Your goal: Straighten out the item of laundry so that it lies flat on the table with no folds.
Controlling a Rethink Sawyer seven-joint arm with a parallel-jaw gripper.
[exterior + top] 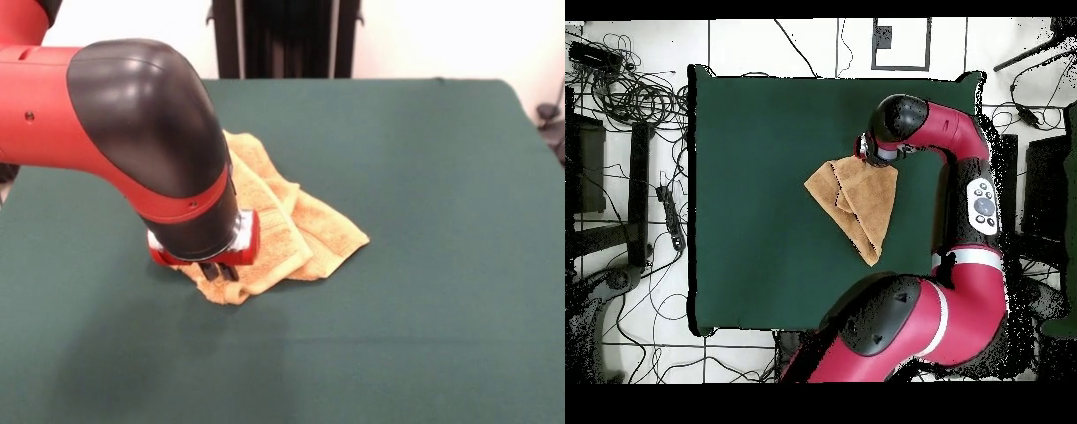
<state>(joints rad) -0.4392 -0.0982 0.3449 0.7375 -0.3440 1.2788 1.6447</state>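
Observation:
The orange-tan towel [296, 231] lies folded over itself in several layers near the middle of the dark green table [424, 159]. One pointed corner reaches right and another lies toward the front. My gripper [219, 271] is down on the towel's front-left corner, touching the cloth, and the red and black wrist above hides much of it. From overhead the towel [855, 205] is a folded wedge. The arm's black wrist [893, 122] covers the towel's upper right corner and partly hides the gripper.
Wide green table [755, 150] surface surrounds the towel on every side. The arm's red links [975, 200] run along the table's right edge in the overhead view. Cables [635, 90] and stands sit on the floor beyond the table.

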